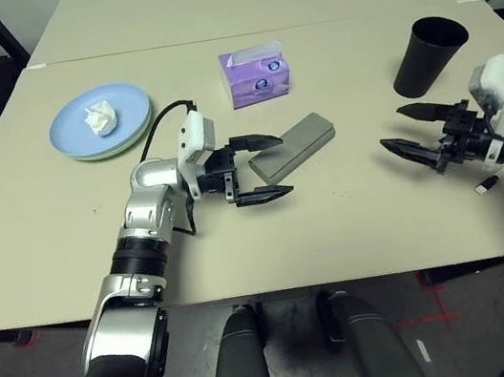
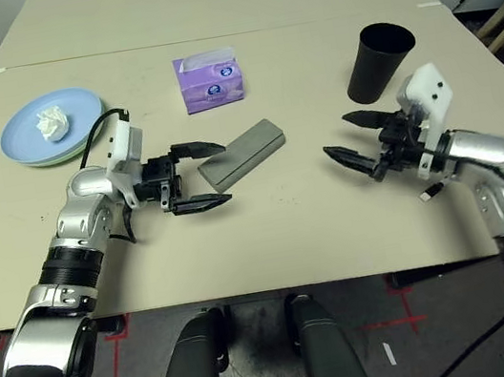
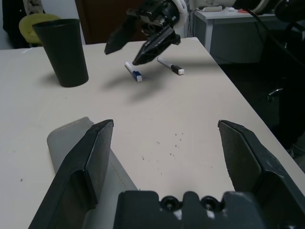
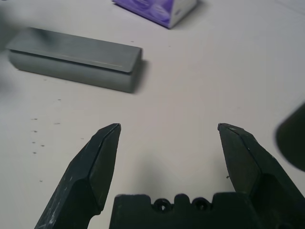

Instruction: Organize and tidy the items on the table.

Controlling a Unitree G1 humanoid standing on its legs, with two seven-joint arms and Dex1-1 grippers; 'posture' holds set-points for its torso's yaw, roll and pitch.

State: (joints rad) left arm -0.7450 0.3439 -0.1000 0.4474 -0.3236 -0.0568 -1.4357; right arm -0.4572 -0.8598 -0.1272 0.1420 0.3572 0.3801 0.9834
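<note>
Grey glasses case (image 1: 293, 147) lay on the desk (image 1: 354, 220) beside my left jaws (image 1: 259, 168), wide apart, and my right jaws (image 2: 352, 137) were apart too.

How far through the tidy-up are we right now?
Done: pale blue plate is stacked on the green plate, tissue wad on top. In hand: nothing; left gripper is open beside the grey glasses case, right gripper open and empty. Left: the case and two pens near the black cup.
</note>
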